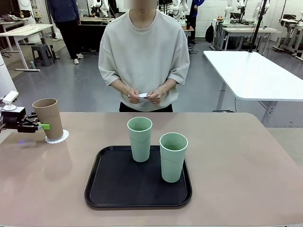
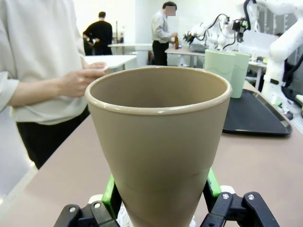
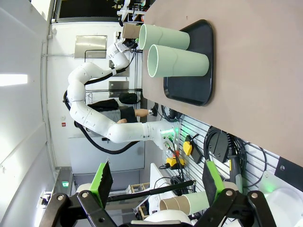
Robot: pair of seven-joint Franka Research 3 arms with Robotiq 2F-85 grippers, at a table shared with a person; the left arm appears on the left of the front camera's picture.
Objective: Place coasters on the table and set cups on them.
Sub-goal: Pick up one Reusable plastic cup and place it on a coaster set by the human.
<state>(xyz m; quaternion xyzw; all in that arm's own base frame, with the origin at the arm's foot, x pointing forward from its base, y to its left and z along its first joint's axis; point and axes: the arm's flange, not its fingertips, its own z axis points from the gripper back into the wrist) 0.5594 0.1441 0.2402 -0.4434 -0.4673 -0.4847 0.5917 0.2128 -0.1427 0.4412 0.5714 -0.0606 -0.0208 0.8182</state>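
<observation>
At the front view's left edge, the left gripper (image 1: 43,126) pinches the tan-brown cup (image 1: 48,113) just above a coaster (image 1: 60,137) on the table (image 1: 236,161), a mint cup (image 1: 139,138) and a second mint cup (image 1: 173,158) stand on the tray (image 1: 109,189) at centre, and the right gripper (image 3: 156,179) has its fingers spread, empty

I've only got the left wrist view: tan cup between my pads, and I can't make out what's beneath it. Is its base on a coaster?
Observer: Not yet. The front view shows the tan cup held just above a coaster near the left edge of the table, the left gripper shut on it.
Operator: Is the next coaster ready?
Observer: The person's hands hold a small white disc, apparently a coaster.
Operator: And my other arm?
Observer: The right gripper is open and empty, back off the table's side.
</observation>
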